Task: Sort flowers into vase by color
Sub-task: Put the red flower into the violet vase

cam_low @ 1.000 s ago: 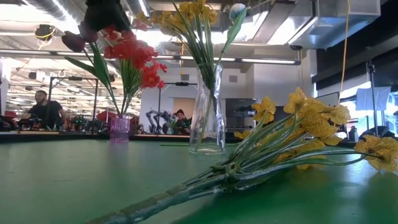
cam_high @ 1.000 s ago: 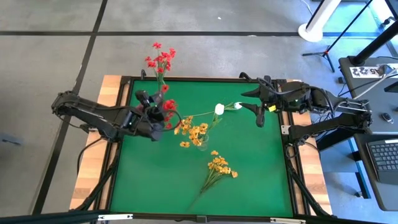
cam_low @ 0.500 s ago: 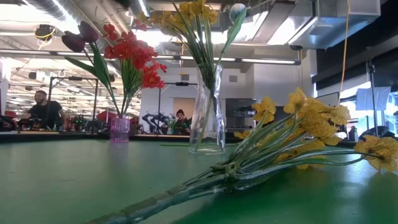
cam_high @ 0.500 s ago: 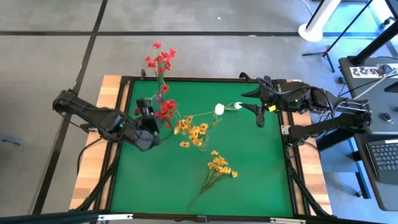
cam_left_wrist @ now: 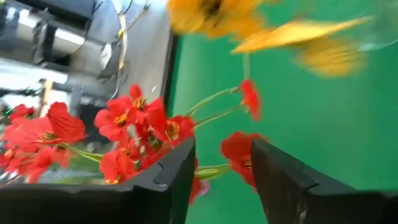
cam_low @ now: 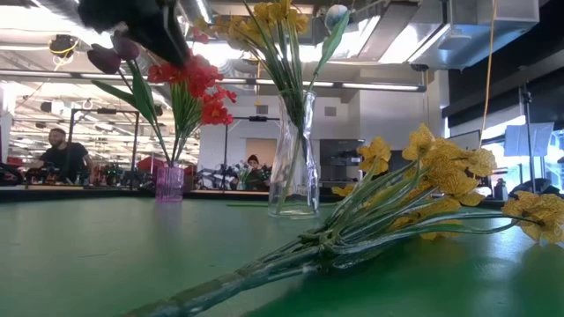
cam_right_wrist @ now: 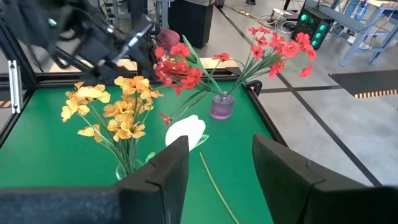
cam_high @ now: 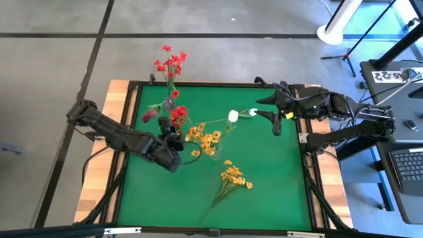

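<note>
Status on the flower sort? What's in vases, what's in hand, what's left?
Done: red flowers and a dark bud stand in the small purple vase; yellow flowers and a white bloom in the clear glass vase. In hand: nothing; left pincer is open beside the vases, right pincer waits open at the table's edge. Left: the yellow bunch and a white flower lying on the green mat.
</note>
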`<state>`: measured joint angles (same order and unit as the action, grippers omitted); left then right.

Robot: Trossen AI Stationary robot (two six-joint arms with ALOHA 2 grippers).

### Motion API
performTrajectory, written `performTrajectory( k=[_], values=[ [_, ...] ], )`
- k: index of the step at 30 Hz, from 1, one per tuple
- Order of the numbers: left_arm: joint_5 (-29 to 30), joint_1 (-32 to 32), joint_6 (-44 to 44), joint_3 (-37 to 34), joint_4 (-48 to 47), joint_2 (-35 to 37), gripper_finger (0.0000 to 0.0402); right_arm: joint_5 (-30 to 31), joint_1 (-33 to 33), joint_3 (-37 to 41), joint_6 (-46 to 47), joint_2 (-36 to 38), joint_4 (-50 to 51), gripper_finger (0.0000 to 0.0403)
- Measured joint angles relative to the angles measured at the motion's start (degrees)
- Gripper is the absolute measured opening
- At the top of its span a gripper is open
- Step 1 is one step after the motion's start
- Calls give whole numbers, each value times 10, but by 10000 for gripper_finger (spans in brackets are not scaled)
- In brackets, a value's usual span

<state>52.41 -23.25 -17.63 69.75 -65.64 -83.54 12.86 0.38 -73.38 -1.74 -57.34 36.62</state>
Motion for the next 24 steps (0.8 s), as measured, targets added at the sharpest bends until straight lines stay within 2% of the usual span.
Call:
performTrajectory(
  k=[5, 10, 15, 24],
  values=[
    [46, 54, -2, 0, -22, -13, 114, 0, 0, 0, 0, 0, 0, 175],
    [111, 103, 1, 0, -37, 1, 99, -1, 0, 0, 0, 0, 6, 175],
    [119, 154, -3, 0, -71, 25, 98, -2, 0, 0, 0, 0, 12, 175],
    [152, 227, -2, 0, -73, 70, 98, -2, 0, 0, 0, 0, 13, 175]
  ],
)
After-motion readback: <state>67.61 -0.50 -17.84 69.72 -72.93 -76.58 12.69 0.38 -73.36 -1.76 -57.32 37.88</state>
